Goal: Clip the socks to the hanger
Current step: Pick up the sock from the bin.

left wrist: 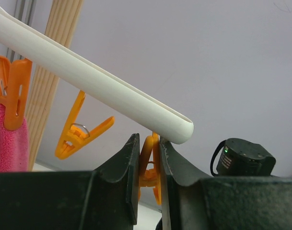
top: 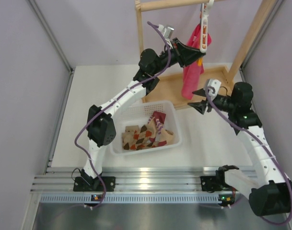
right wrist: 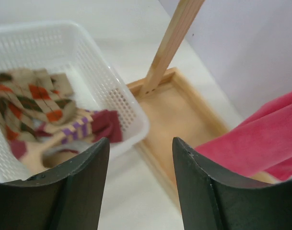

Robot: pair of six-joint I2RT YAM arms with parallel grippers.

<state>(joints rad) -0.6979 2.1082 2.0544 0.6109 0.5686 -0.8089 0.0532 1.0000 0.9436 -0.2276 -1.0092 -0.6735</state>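
1. Lying heaped in the white basket (top: 146, 149) on the desk (top: 88, 91), the other socks (top: 146, 134) are all unclipped; a pink one is on the hanger.
2. Left end effector (left wrist: 148, 143): pressed together on an orange clip (left wrist: 146, 160) under the free end of the hanger (left wrist: 102, 86). The hanger hangs from the wooden rack (top: 251, 38), with the pink sock (top: 191, 76) pegged alongside. Whether the clip's mouth gapes is hidden.
3. Right end effector (right wrist: 141, 143): fingers spread, holding nothing, between basket and rack.
4. Step in hand, as judged: readying a clip. The next move calls for the right arm to reach into the basket, pinch one sock by its edge, and carry it up to that clip.
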